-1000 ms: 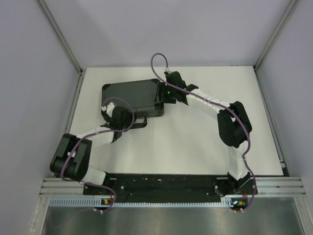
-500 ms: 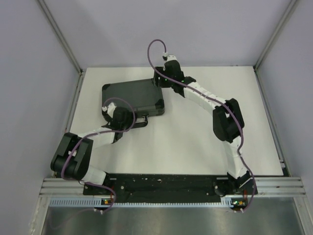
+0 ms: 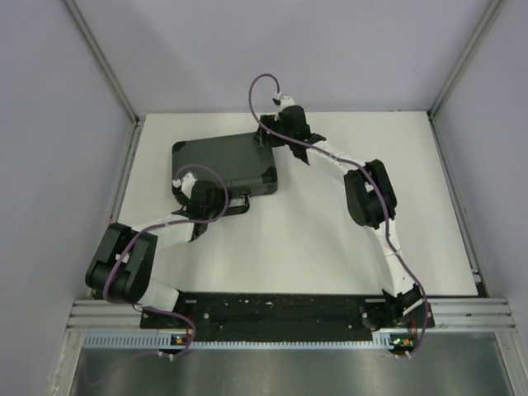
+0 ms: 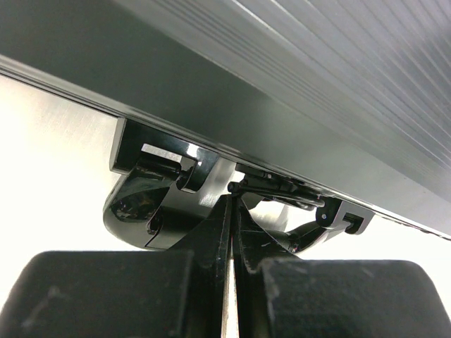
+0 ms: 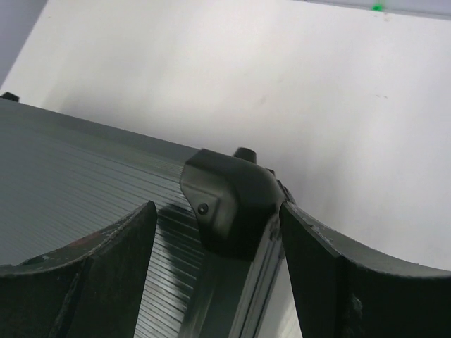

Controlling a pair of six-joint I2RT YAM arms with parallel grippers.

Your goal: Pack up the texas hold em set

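Observation:
The texas hold em set is a black ribbed briefcase (image 3: pixel 221 161), lying shut and flat on the white table at the back left. Its handle (image 3: pixel 240 204) sticks out from the near side. My left gripper (image 3: pixel 198 191) is shut, with its tips (image 4: pixel 235 196) against the handle's hinge rod on the case's side wall (image 4: pixel 282 105); nothing sits between the fingers. My right gripper (image 3: pixel 274 137) is open at the case's far right corner. Its fingers (image 5: pixel 106 260) straddle the black corner cap (image 5: pixel 232 201) without closing on it.
Grey walls enclose the white table (image 3: pixel 313 239) on three sides. Metal frame rails run along its left edge (image 3: pixel 128 177) and right edge (image 3: pixel 452 190). The arms' black base rail (image 3: pixel 280 312) lines the near edge.
The right gripper has moved from the case's right edge back to its far right corner, and its jaws have widened. The right elbow swung left. The left arm and the case stayed put.

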